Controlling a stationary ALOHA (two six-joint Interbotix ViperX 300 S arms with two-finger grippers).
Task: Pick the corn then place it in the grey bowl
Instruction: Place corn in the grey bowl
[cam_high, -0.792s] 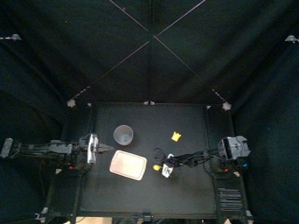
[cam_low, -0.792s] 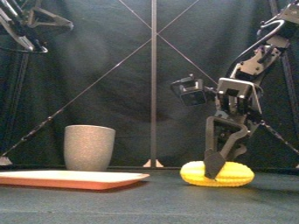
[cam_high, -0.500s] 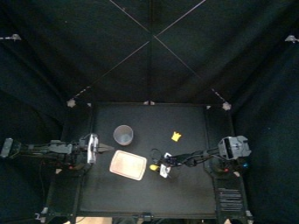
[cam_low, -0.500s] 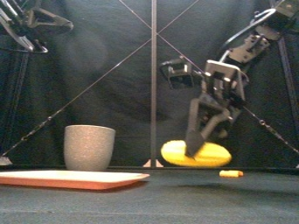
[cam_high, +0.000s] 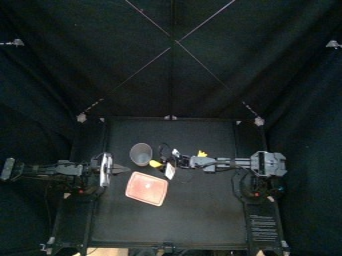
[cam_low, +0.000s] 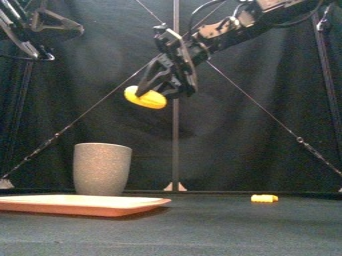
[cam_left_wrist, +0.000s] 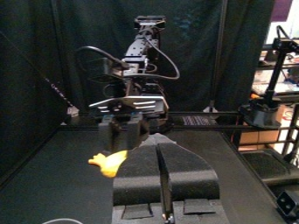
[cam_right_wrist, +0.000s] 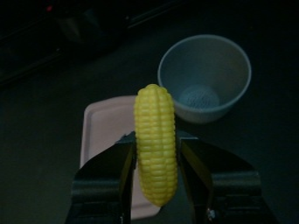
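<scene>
right arm (cam_low: 251, 18): black | right tool (cam_right_wrist: 158, 150): dark jaws | cross-plate (cam_left_wrist: 131, 107): pale

We see the flat pink tray (cam_high: 144, 188) before the tall grey speckled cup (cam_high: 142, 152), the yellow corn cob (cam_low: 146, 97) up above the cup's right, and a small yellow piece (cam_low: 265, 198) on the table farther right.

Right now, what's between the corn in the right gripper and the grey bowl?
Nothing. In the front view, only open air separates the corn, gripped by the right gripper, from the grey bowl lower down on the table.

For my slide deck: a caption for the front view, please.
Right gripper holds the yellow toy corn aloft, not yet over the tall grey speckled cup.
</scene>
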